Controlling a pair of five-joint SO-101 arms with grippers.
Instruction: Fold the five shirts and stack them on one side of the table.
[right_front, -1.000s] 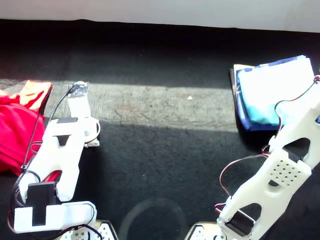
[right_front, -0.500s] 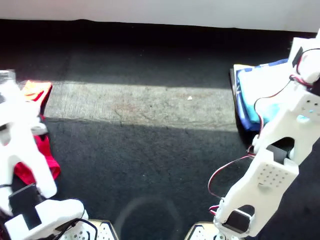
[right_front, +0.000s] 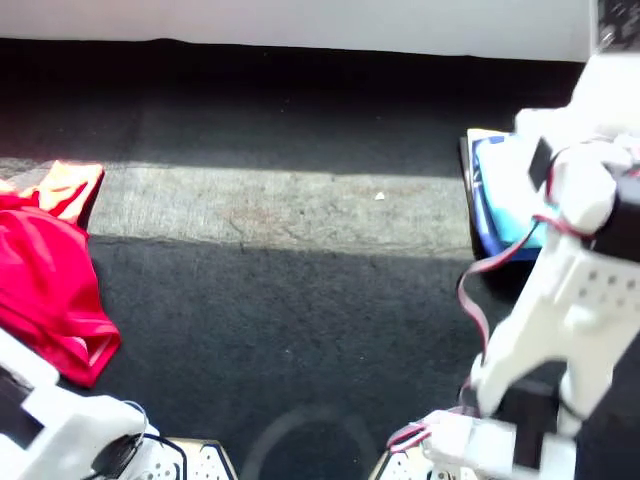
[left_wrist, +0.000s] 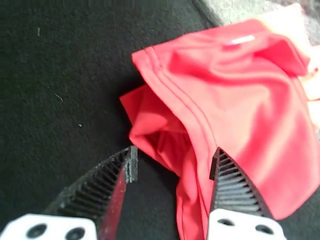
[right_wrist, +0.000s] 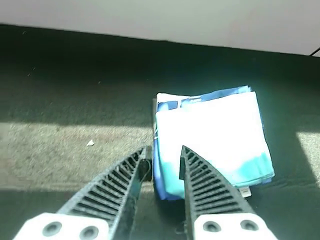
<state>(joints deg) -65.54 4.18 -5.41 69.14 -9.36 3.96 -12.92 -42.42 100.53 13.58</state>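
loose shirt (right_front: 45, 280): at the left edge of the table (right_front: 300, 320), towards the front
second cloth (right_front: 72, 185): just behind the loose shirt, touching it; perhaps another shirt
folded stack (right_front: 495, 195): right side, towards the back, well apart from the loose shirt
left gripper (left_wrist: 172, 162): above the loose shirt's edge
right gripper (right_wrist: 162, 160): above the folded stack's edge

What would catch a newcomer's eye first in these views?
A crumpled bright red fabric shirt lies unfolded at the left edge of the dark table, the left pincer open over it. At the right edge sits a neat stack of folded white and blue shirts.
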